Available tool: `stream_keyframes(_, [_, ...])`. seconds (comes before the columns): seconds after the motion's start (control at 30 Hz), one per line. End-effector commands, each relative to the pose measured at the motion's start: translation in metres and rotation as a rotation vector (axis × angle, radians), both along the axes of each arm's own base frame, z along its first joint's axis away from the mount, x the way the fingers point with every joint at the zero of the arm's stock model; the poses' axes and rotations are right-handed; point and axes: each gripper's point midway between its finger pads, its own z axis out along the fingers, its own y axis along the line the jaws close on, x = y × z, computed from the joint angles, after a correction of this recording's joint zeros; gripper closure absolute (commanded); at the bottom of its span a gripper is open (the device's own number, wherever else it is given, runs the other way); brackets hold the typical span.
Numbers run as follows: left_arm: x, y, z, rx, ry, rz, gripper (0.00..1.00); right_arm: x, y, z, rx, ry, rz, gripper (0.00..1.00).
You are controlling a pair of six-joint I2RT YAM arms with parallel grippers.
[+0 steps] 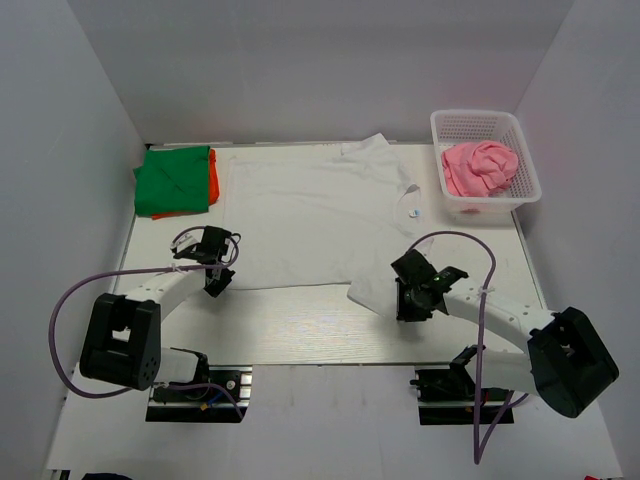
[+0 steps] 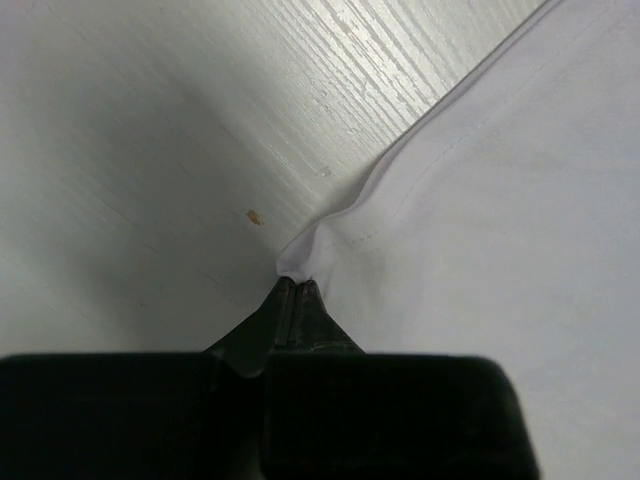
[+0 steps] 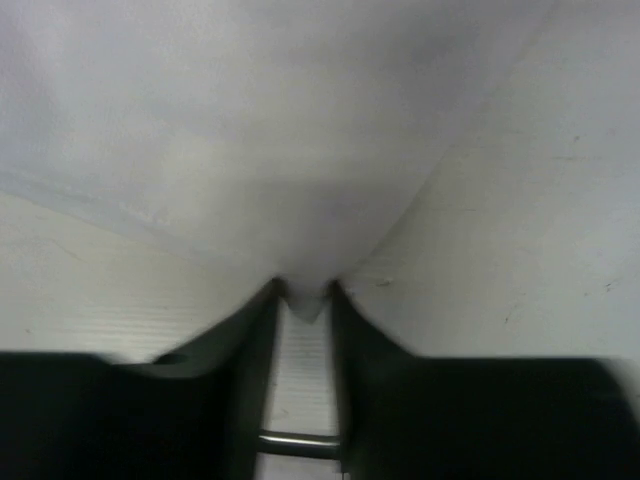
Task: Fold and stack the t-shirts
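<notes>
A large white t-shirt (image 1: 320,210) lies spread flat in the middle of the table. My left gripper (image 1: 216,286) is at its near left corner. In the left wrist view the gripper (image 2: 296,283) is shut on that corner of the white t-shirt (image 2: 500,200). My right gripper (image 1: 404,308) is at the near right corner. In the right wrist view the gripper (image 3: 304,290) is closing on a tip of the white cloth (image 3: 300,150), which rises tent-like to the jaws. A folded green t-shirt (image 1: 172,180) lies on an orange one (image 1: 212,176) at the far left. A pink t-shirt (image 1: 480,168) lies crumpled in the basket.
A white plastic mesh basket (image 1: 528,170) stands at the far right. White walls close in the table on the left, back and right. Purple cables loop beside both arms. Bare wood-grain table (image 1: 300,330) lies between the shirt's near hem and the arm bases.
</notes>
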Motion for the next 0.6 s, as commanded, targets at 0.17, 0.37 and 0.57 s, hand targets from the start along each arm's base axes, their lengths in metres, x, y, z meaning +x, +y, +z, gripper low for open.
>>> stream_keyframes(0.17, [0.01, 0.002, 0.015, 0.035, -0.043, -0.031, 1.0, 0.023, 0.019, 0.016, 0.065, -0.074, -0.032, 1.0])
stream_keyframes(0.37, [0.031, -0.002, 0.048, 0.026, -0.14, -0.051, 1.0, 0.057, 0.045, 0.06, 0.143, -0.204, 0.056, 1.0])
stream_keyframes(0.57, [0.052, -0.002, 0.075, 0.031, -0.203, -0.051, 1.0, 0.097, 0.046, 0.091, 0.135, -0.346, 0.039, 1.0])
